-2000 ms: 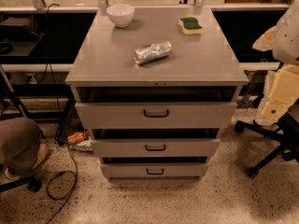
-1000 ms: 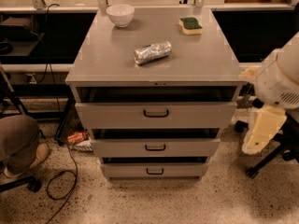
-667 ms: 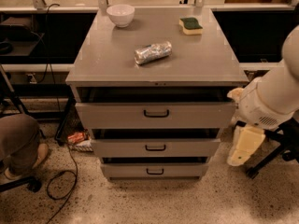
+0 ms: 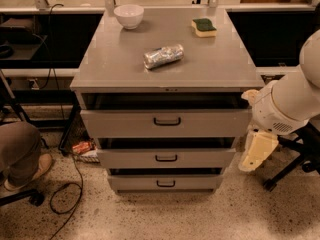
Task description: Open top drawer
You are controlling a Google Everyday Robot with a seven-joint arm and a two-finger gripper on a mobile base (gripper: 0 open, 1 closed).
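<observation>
The top drawer (image 4: 120, 124) is the widest grey drawer, just under the cabinet top, with a small dark loop handle (image 4: 167, 121) at its centre. Its front stands slightly out from the cabinet, with a dark gap above it. My white arm (image 4: 292, 101) comes in from the right. The cream gripper (image 4: 248, 165) hangs down beside the cabinet's right edge, level with the middle drawer, to the right of and below the top drawer's handle. It touches nothing.
On the cabinet top (image 4: 115, 64) lie a white bowl (image 4: 128, 15), a green sponge (image 4: 204, 27) and a crushed silver can (image 4: 163, 56). Two narrower drawers (image 4: 125, 159) (image 4: 130, 183) sit below. A person's leg (image 4: 20, 154) and a cable (image 4: 70, 189) are at left, a chair base (image 4: 292, 161) at right.
My arm has swung in from the right edge, moving left and down, bringing the gripper close to the cabinet's right side. The drawers and tabletop objects have not moved.
</observation>
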